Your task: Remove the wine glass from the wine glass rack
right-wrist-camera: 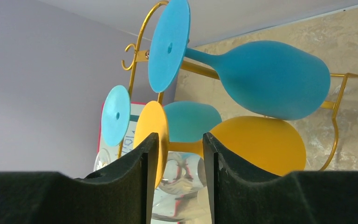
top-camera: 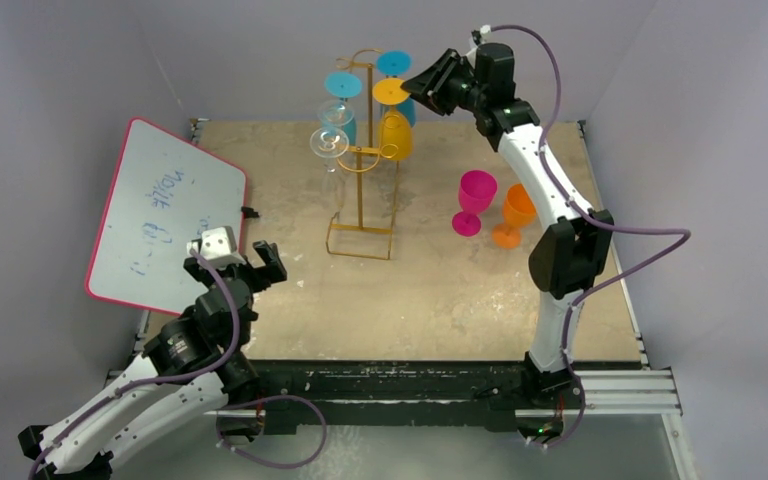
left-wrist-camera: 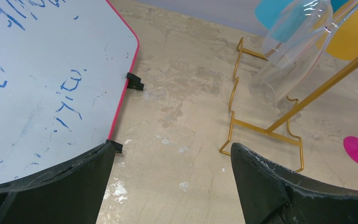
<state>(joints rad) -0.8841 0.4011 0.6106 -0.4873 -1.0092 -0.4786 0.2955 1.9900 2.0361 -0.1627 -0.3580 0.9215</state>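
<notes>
Wine glass rack (top-camera: 361,190) held two blue glasses (right-wrist-camera: 270,79), two clear glasses (top-camera: 328,143) and one yellow wine glass (right-wrist-camera: 261,144), the edge of its foot between right gripper's (right-wrist-camera: 181,140) narrowly parted jaws; left gripper's (left-wrist-camera: 171,148) jaws gaped wide

Shiny gold metal wire forms the wine glass rack (top-camera: 367,170); the yellow glass (right-wrist-camera: 261,144) looks matt.
</notes>
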